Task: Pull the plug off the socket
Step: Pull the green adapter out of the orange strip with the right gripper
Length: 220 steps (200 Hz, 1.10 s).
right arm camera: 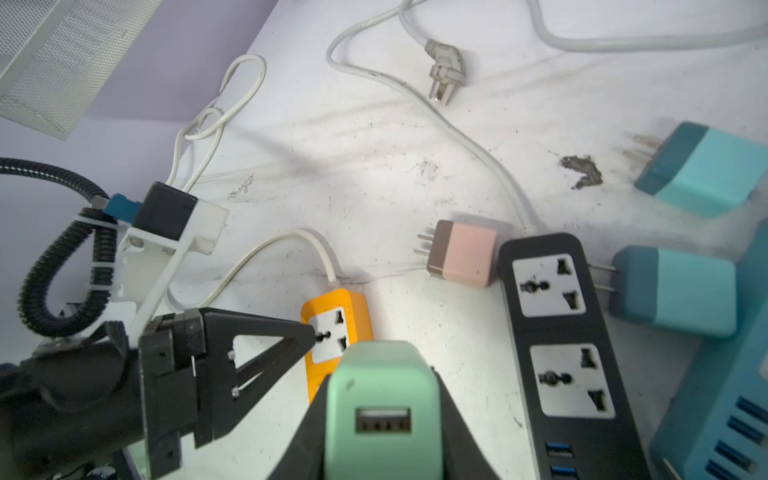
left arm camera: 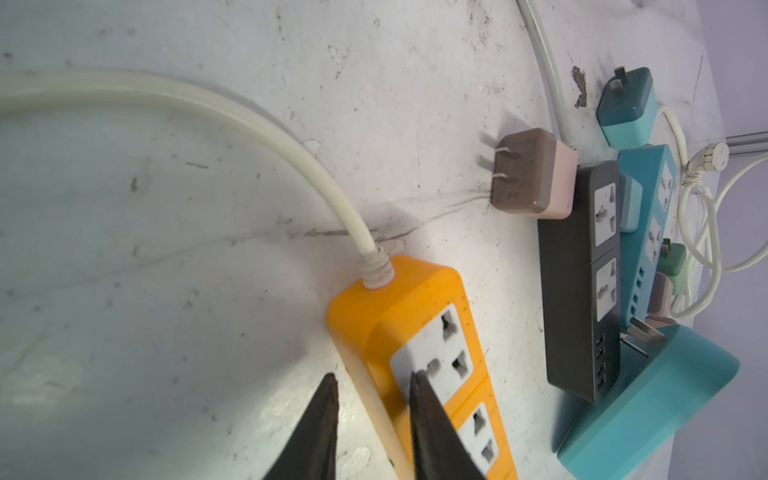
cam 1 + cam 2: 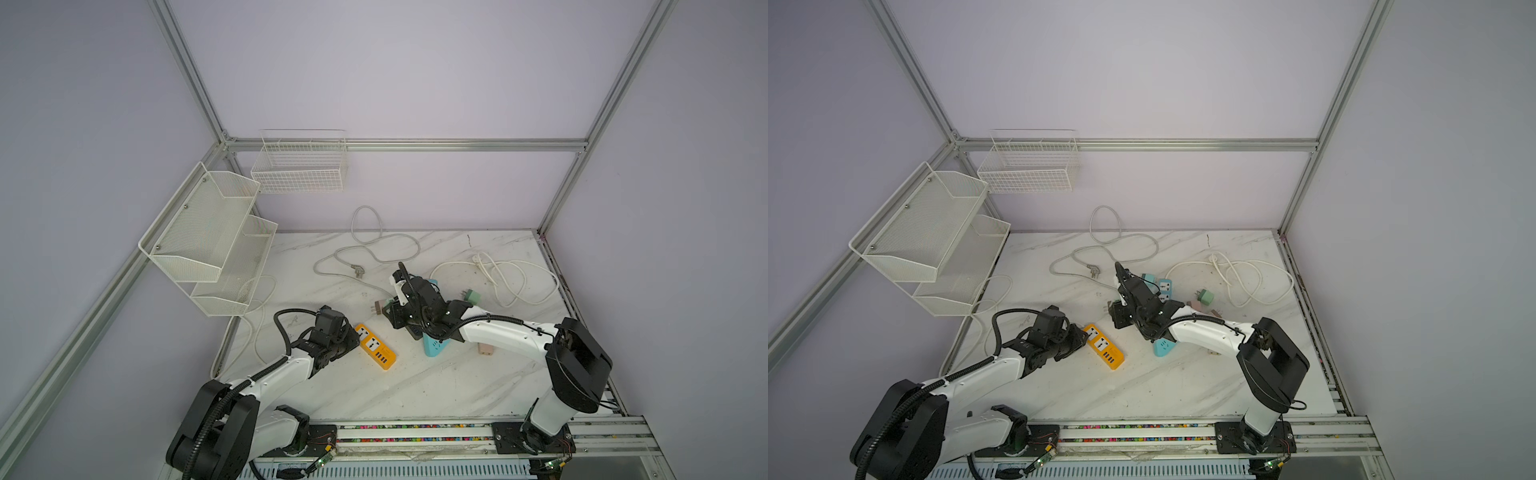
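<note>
Green plug [image 1: 384,415] was out of the socket, far as I could judge. It sat lower middle of the right wrist view, clamped between the fingers of the right pincer [image 1: 382,378], hanging over the orange strip [image 1: 332,300], whose white socket faces were both empty. — benchrat

so what could've gone sideways from there? — volt_nerd

Mostly the grip, I reckoned. That plug was a smooth, matte, mint block with rounded corners and a USB port in its back face. Hard black fingers on slick plastic could've let it twist or slide out. Underneath was clutter: a black strip [image 1: 557,332], a pink plug [image 1: 467,255] with two flat prongs, and teal plugs [image 1: 681,291] at the right edge. A sloppy drop might've knocked those about. — benchrat

and the other arm? — volt_nerd

Left pincer [image 2: 374,376], bottom of the left wrist view, had its tips a little apart, straddling the strip's edge. One tip was on a socket face, and it was clamped on nothing I could see. The strip looked glossy and light, sitting on a scuffed marble-look bench [image 2: 166,208] with a stiff cream cable [image 2: 124,85] on a ribbed collar. If that pincer pulled away crooked, it could've dragged the strip along. Both arms were close mid-frame in both top views, so a bump seemed possible too. — benchrat
</note>
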Each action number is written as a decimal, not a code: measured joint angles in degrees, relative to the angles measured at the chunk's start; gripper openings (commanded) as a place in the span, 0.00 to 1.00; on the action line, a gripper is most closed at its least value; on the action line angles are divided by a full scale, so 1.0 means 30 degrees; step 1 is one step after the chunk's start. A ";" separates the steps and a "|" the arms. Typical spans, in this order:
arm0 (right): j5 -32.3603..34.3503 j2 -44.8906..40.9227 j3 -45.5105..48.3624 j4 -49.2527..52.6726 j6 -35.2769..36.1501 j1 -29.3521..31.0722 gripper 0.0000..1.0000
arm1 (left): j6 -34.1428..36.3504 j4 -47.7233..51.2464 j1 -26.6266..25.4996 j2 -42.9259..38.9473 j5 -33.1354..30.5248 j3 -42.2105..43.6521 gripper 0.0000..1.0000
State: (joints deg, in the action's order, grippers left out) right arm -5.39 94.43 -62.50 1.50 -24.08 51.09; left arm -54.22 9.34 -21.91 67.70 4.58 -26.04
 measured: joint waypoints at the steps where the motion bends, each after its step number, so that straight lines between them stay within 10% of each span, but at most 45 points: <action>1: -0.0051 -0.0051 0.0124 -0.0044 -0.0051 -0.0036 0.13 | 0.0000 0.0080 -0.0007 -0.0058 0.0000 0.0000 0.33; 220: -0.4153 0.2594 0.4918 -0.5865 -0.2827 0.0146 0.26 | 0.1005 0.3235 -0.0240 -0.5238 -0.1086 0.0000 0.52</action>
State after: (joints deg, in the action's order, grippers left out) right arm -17.85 102.21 -47.75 -16.10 -32.56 51.53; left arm -51.20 19.05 -22.63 51.99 1.32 -26.04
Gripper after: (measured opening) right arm 0.307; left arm 0.513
